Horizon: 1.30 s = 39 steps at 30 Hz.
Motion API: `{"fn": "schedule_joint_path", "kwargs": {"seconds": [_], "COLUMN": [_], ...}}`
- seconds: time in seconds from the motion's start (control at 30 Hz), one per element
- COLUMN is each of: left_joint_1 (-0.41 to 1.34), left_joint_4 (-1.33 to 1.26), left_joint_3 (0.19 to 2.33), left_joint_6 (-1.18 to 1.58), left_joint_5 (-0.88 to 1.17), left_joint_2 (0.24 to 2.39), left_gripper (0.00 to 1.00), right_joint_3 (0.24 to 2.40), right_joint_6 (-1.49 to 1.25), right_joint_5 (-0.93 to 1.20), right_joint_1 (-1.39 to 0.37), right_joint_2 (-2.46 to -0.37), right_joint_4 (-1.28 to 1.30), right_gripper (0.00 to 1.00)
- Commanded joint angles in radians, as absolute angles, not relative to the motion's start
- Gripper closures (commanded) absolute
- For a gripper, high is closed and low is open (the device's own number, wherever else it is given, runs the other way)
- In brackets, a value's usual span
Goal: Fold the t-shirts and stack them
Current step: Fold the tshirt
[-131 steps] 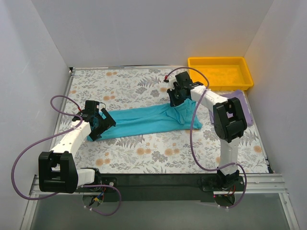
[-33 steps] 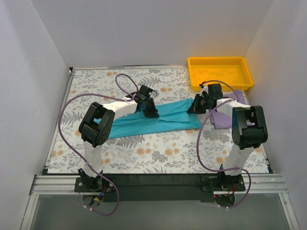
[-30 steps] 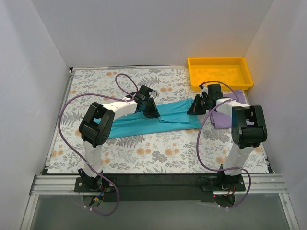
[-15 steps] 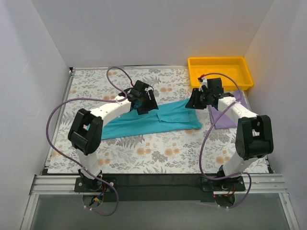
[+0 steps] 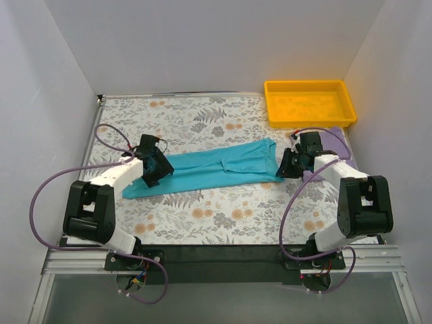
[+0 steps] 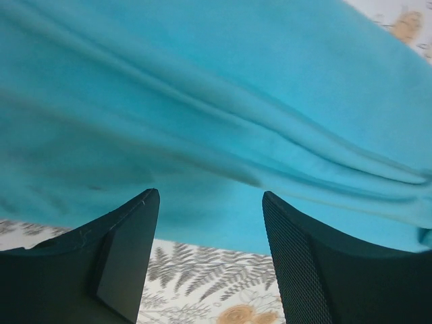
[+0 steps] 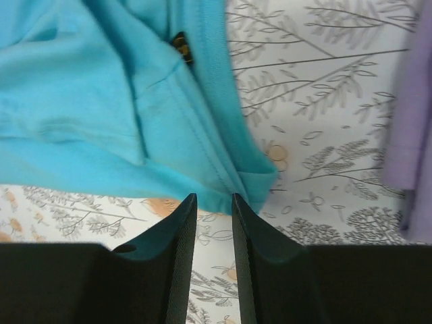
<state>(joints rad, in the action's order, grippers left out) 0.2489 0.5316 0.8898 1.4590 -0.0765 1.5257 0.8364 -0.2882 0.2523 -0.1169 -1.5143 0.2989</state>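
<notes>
Teal t-shirt [image 5: 216, 167] is stretched out mid-bench [image 5: 223, 209], with the lavender t-shirt [image 5: 334, 138] at its 3 o'clock. Left tool [image 6: 209, 202] is held spread at the 9 o'clock end, right tool [image 7: 214, 199] barely parted (nothing pinched).

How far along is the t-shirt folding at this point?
Done: the teal t-shirt lies folded lengthwise into a long strip. In hand: nothing gripped; the left gripper and right gripper sit open at its two ends. Left, probably: folding it shorter, folding the lavender t-shirt, then stacking.

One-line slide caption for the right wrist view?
Right fingers, narrowly apart, poised at a corner of the teal t-shirt; lavender t-shirt at right edge.
</notes>
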Motion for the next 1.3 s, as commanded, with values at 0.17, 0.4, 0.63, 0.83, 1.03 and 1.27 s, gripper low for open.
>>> {"fn": "schedule_joint_path", "kwargs": {"seconds": [0.17, 0.4, 0.63, 0.83, 1.03, 1.27], "left_joint_1": [0.115, 0.06, 0.002, -0.103, -0.141, -0.147], "left_joint_4": [0.568, 0.594, 0.558, 0.554, 0.595, 0.62], "left_joint_3": [0.828, 0.838, 0.792, 0.735, 0.7, 0.624], "left_joint_6": [1.41, 1.368, 1.361, 1.397, 1.434, 1.515], "left_joint_5": [-0.077, -0.146, -0.161, -0.104, -0.068, 0.092], "left_joint_2": [1.364, 1.35, 1.411, 1.459, 1.462, 1.445], "left_gripper": [0.42, 0.42, 0.42, 0.44, 0.44, 0.46], "right_joint_3": [0.856, 0.911, 0.934, 0.959, 0.988, 1.206], "right_joint_6": [-0.311, -0.322, -0.426, -0.485, -0.463, -0.269], "right_joint_5": [0.114, 0.1, 0.117, 0.078, 0.017, -0.058], "right_joint_1": [-0.06, -0.133, -0.311, -0.4, -0.403, -0.38], "right_joint_2": [-1.523, -1.418, -1.454, -1.566, -1.667, -1.874], "right_joint_4": [0.305, 0.341, 0.318, 0.278, 0.239, 0.209], "right_gripper": [0.73, 0.67, 0.6, 0.6, 0.57, 0.56]}}
